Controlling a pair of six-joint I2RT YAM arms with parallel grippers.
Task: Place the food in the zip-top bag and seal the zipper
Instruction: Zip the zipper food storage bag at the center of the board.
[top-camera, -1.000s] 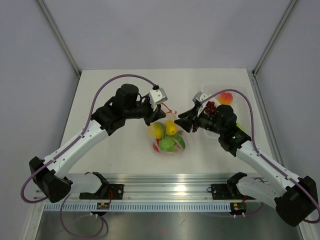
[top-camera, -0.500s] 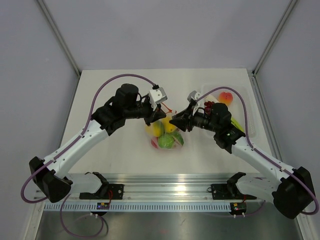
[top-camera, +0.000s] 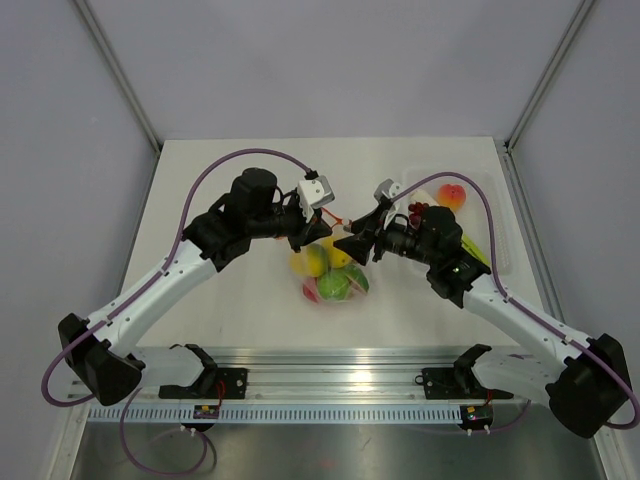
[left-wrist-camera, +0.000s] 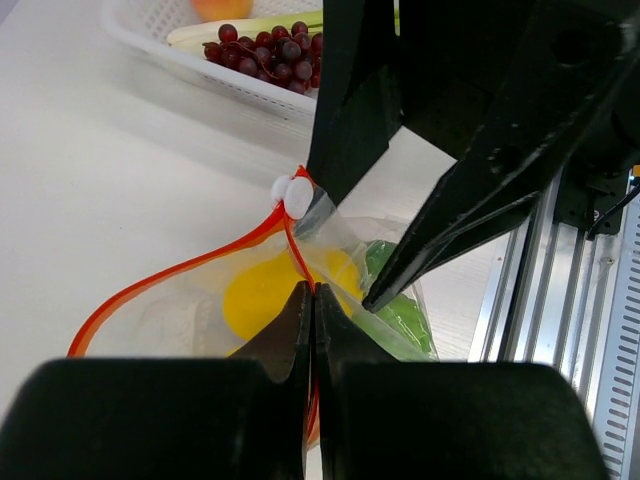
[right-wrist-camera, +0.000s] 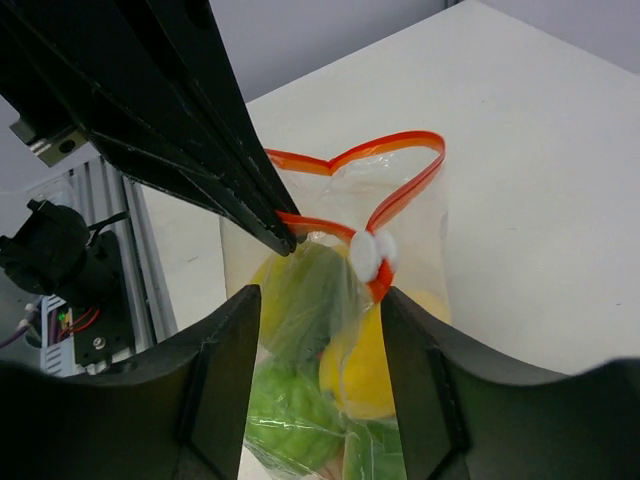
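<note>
The clear zip-top bag (top-camera: 331, 274) hangs in the middle with yellow lemons (top-camera: 316, 259) and green pieces (top-camera: 335, 288) inside. My left gripper (left-wrist-camera: 312, 292) is shut on the red-orange zipper (left-wrist-camera: 180, 270) and holds the bag up by its mouth. The mouth gapes open in a loop (right-wrist-camera: 400, 165). A white slider (right-wrist-camera: 369, 254) sits at the strip's end. My right gripper (right-wrist-camera: 318, 305) is open, its jaws either side of the bag just below the slider, apart from it. It also shows in the top view (top-camera: 352, 244).
A white tray (top-camera: 497, 238) at the right holds purple grapes (top-camera: 421, 212), a red-orange round fruit (top-camera: 452, 193) and a pale yellow-green piece (left-wrist-camera: 250, 27). The metal rail (top-camera: 330, 385) runs along the near table edge.
My right gripper has moved slightly left at the bag's slider end. The bag hangs in about the same place. The left gripper keeps its hold.
</note>
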